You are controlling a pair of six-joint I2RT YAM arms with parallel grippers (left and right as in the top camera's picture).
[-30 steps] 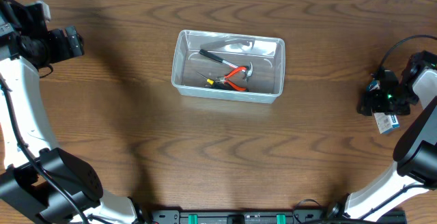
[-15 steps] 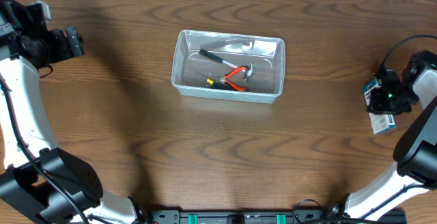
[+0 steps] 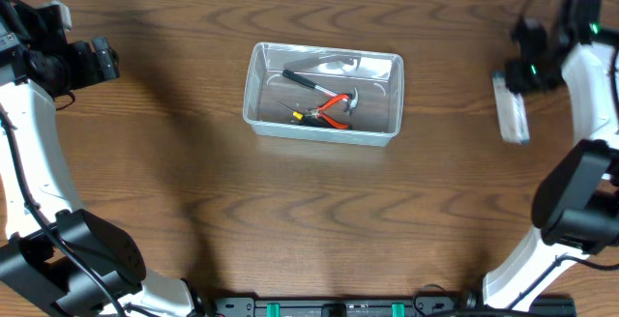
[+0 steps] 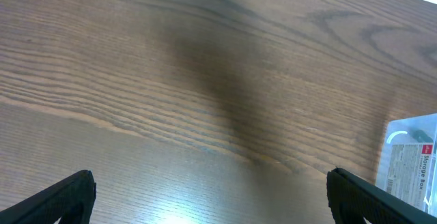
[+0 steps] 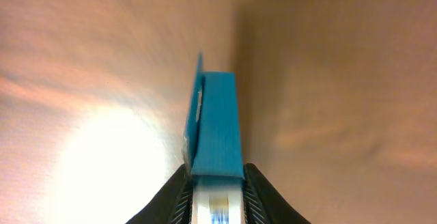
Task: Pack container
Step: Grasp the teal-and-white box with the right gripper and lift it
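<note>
Right gripper (image 5: 215,183) clamped on the blue box (image 5: 215,125); the container (image 3: 253,95) lies well to its left, long axis pointing toward it; left gripper (image 4: 212,186) spread wide, empty.

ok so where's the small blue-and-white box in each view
overhead: the small blue-and-white rectangular box is a blurred pale strip near the right edge, at the right gripper.
left wrist: not in it; only a corner of the clear plastic container shows at the right edge.
right wrist: the box stands centre frame, clamped in the gripper.
shared landmark: the brown wood-grain table.
</note>
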